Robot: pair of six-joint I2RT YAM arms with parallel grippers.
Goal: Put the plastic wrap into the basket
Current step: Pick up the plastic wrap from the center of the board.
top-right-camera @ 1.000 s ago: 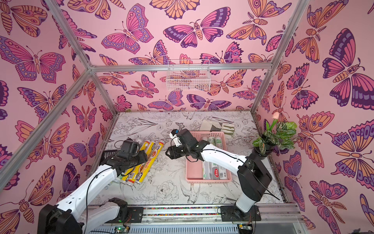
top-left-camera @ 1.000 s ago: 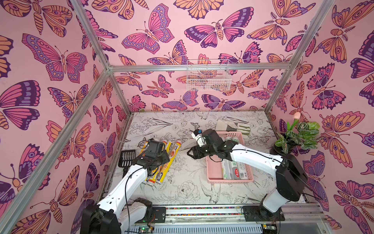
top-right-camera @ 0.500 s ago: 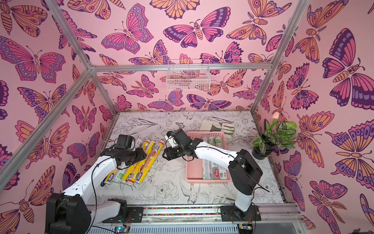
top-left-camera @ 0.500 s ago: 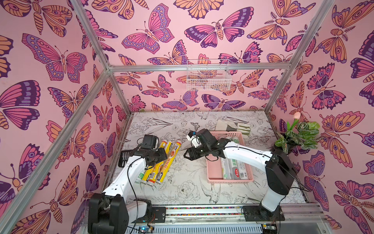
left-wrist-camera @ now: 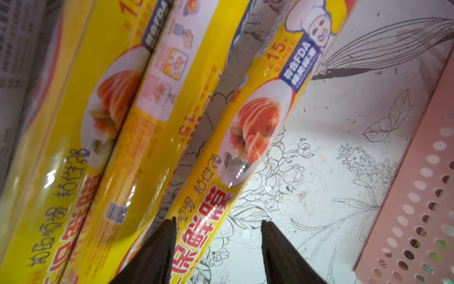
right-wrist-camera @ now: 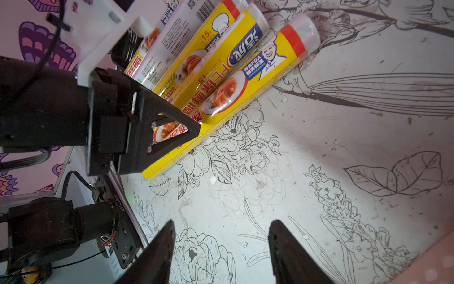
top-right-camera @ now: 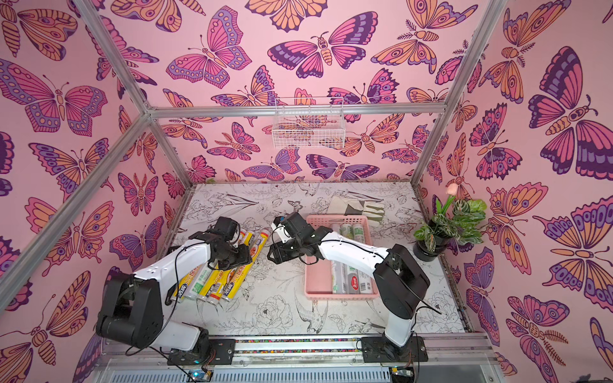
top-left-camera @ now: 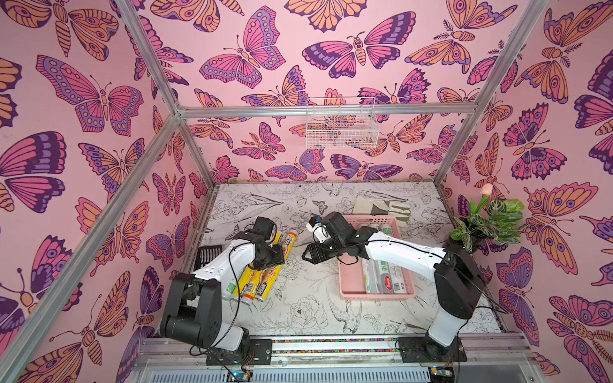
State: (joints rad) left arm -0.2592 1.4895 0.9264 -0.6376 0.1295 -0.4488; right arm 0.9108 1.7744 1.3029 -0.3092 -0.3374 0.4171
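L gripper (left-wrist-camera: pixel 218 220) is settling back over outermost yellow roll (left-wrist-camera: pixel 253 127), fingers spread crosswise, offset toward basket (left-wrist-camera: pixel 417 196); your R gripper (right-wrist-camera: pixel 223 221) is hovering spread, empty.

left gripper (left-wrist-camera: pixel 216 222) shifted over the outermost yellow roll (left-wrist-camera: pixel 255 127).

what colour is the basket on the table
The basket is pink; clearest in a top view.

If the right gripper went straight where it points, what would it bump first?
Probably the table, short of the nearest yellow roll; the right gripper seems tilted downward, but depth is unclear.
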